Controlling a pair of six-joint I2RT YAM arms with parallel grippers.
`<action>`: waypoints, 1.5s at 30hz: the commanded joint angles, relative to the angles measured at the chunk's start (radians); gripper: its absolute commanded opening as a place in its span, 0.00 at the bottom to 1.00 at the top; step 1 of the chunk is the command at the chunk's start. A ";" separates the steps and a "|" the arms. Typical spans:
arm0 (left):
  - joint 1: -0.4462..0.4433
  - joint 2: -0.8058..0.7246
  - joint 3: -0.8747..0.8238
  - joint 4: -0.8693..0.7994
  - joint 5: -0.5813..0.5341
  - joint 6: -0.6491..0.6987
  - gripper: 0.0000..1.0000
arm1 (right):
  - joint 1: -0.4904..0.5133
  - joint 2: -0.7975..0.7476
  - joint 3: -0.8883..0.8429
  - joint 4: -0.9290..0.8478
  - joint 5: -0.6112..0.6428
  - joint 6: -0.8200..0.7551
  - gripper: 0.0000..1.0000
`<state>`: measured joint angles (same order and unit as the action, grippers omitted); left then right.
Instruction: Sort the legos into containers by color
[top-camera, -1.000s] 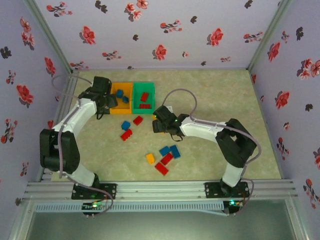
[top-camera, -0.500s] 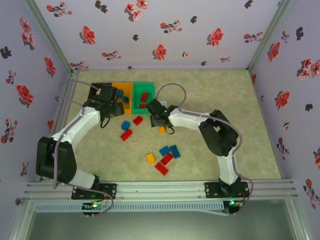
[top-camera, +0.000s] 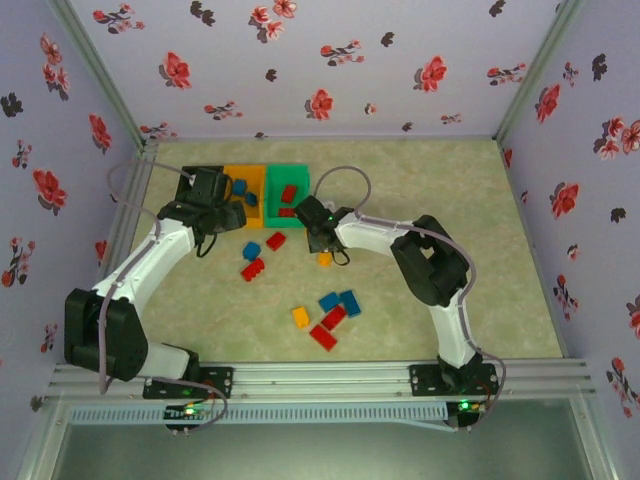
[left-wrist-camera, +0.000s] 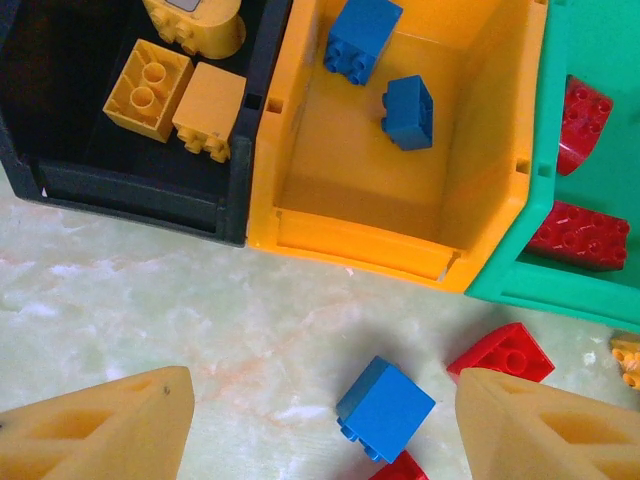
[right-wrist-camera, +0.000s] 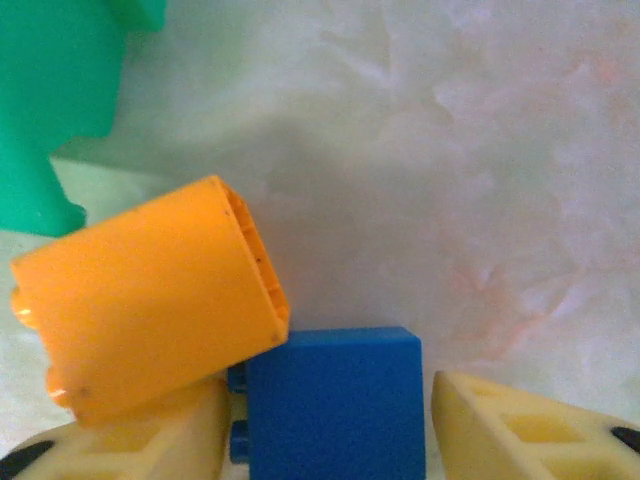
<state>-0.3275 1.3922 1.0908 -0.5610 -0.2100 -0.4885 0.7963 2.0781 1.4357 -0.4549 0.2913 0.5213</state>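
Left gripper (left-wrist-camera: 322, 385), jaws wide, hangs over the table on the near side of the black bin (left-wrist-camera: 130, 190), orange bin (left-wrist-camera: 360, 245) and green bin (left-wrist-camera: 540, 290). A loose blue brick (left-wrist-camera: 385, 408) lies on the table below its fingers. Right gripper (right-wrist-camera: 330, 385), just right of the green bin, is parted around a second blue brick (right-wrist-camera: 335, 410). An orange brick (right-wrist-camera: 150, 295) leans on one finger.

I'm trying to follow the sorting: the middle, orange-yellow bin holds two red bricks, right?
Not quite. The orange-yellow bin does hold two bricks, but they are blue bricks, not red, as the left wrist view shows.
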 joint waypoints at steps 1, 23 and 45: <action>-0.003 -0.025 -0.006 -0.022 -0.023 -0.011 0.71 | -0.010 0.026 0.026 -0.019 0.008 -0.014 0.50; -0.017 -0.087 0.021 -0.064 -0.024 -0.002 0.70 | -0.022 -0.191 -0.013 -0.031 0.019 -0.090 0.36; -0.016 -0.213 0.012 -0.152 -0.055 -0.035 0.70 | 0.028 0.127 0.530 0.148 -0.173 -0.144 0.36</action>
<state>-0.3378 1.2026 1.0908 -0.6788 -0.2371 -0.5022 0.8192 2.1548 1.8942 -0.3557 0.1543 0.3981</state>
